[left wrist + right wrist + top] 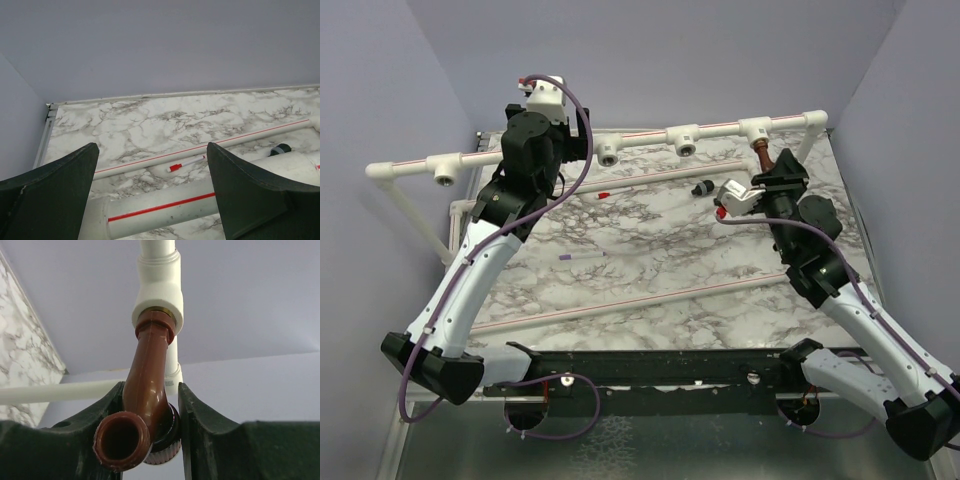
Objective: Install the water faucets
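Status: brown faucet [150, 355] sits in the far-right tee [157, 295]. A brass ring shows at the socket, so it's probably not fully home. The right gripper [150, 392] pinches it at the valve body. The left gripper [152, 150] is spread over the pipe [160, 207], holding nothing. The other tees [607, 152] look empty from the top view. No green faucet in view. My read: one going in, the rest to do. The table [650, 240] is marble-pattern and carries the frame's lower pipes, two sticks [603, 195] and a small black part [701, 188]. Plain lilac walls [650, 50] on three sides.
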You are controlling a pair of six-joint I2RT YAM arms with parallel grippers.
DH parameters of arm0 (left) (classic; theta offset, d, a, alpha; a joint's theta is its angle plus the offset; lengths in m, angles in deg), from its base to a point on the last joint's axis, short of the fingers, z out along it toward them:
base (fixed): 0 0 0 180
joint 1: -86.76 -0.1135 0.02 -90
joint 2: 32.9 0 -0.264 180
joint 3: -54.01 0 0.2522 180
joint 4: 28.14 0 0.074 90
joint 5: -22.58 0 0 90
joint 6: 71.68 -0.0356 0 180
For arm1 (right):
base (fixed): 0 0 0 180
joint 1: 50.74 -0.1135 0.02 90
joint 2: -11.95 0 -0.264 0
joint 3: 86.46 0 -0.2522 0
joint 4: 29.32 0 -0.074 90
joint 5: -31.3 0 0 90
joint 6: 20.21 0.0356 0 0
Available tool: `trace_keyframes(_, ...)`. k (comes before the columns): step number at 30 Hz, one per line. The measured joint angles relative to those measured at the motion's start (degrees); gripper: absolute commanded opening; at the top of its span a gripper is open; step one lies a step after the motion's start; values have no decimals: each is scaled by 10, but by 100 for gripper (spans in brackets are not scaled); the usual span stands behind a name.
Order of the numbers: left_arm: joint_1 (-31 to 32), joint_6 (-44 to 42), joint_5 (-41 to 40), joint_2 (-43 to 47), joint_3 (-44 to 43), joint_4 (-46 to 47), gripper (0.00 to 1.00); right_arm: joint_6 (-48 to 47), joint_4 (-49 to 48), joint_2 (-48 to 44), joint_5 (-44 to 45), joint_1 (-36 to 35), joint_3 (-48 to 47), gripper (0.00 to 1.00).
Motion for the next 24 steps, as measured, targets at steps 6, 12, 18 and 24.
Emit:
trace_keyframes(6, 0, 0, 3, -4, -2, 4, 91, 120, -18, 2, 10, 0, 4, 0)
trace_keyframes(12, 0, 0, 3, -4, -2, 4, 91, 303, -25, 3, 17, 0, 4, 0)
trace_keyframes(18, 0, 2, 7, -5, -5, 1, 91, 508, -29, 3, 23, 0, 3, 0)
trace_keyframes(24, 0, 3, 9, -7, -6, 2, 91, 735, -24, 0, 34, 0, 1, 0)
